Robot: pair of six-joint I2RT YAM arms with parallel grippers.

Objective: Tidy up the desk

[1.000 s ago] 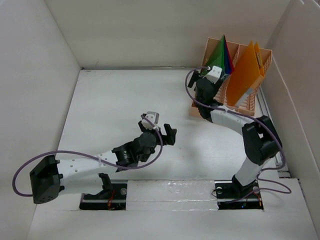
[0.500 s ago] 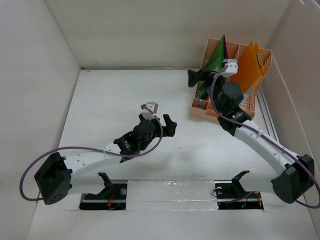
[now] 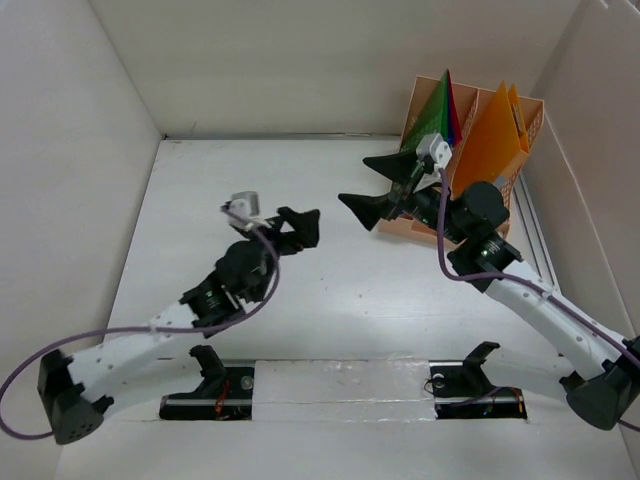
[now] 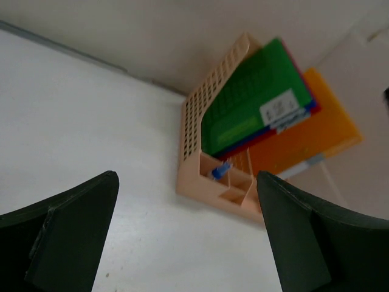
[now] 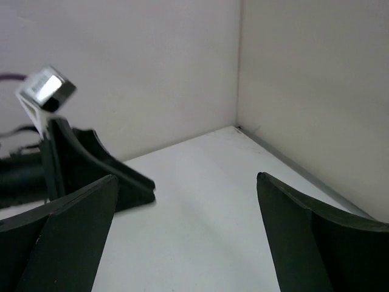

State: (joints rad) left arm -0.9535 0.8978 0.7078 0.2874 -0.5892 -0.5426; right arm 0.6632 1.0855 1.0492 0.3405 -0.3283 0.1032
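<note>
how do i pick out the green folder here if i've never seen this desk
Start at the white desk and look to its far right corner, where a peach-orange slotted file rack stands. The green plastic folder stands in the slot by the rack's mesh end wall. It alone is green and bears a white label, unlike the orange folder in the next slot.

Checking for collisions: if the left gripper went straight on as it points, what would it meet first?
Likely the peach file rack, dead ahead of the left gripper across the desk; the right gripper may be nearer, depth unclear.
</note>
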